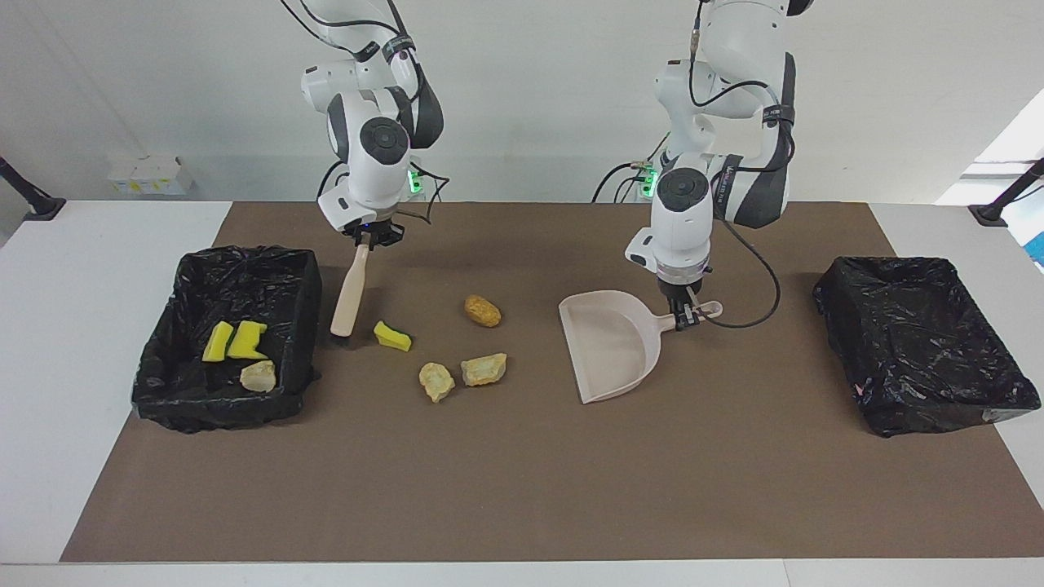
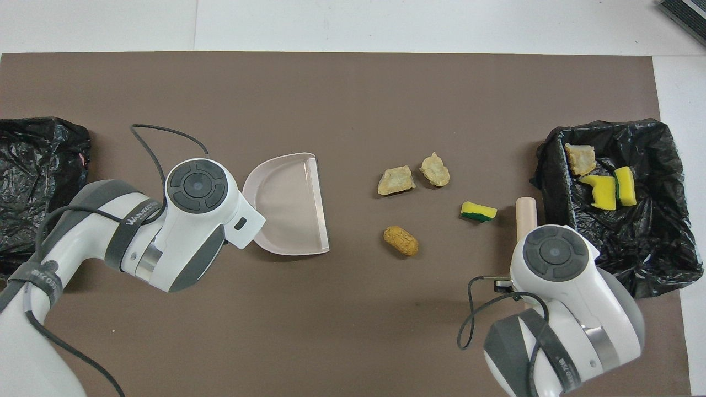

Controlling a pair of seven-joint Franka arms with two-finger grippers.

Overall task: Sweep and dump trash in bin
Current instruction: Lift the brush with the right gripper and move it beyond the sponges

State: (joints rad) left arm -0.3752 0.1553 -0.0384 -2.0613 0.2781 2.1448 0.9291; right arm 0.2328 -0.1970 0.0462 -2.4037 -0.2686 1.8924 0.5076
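Observation:
My right gripper [image 1: 371, 240] is shut on the handle of the beige brush [image 1: 351, 293], which hangs down to the mat beside the bin [image 1: 245, 257] at the right arm's end. My left gripper [image 1: 689, 314] is shut on the handle of the beige dustpan [image 1: 612, 342], which lies flat on the mat. Between brush and dustpan lie a yellow-green sponge wedge [image 1: 392, 336], a brown oval lump [image 1: 482, 311] and two pale beige lumps [image 1: 436, 381] [image 1: 484, 368]. The bin holds two sponge wedges [image 1: 218, 341] [image 1: 247, 339] and a beige lump [image 1: 258, 376].
A second bin lined with black plastic [image 1: 922, 342] stands at the left arm's end of the brown mat, with nothing showing in it. In the overhead view both wrists hide their grippers; the dustpan [image 2: 289, 204] and the brush tip [image 2: 525, 212] show.

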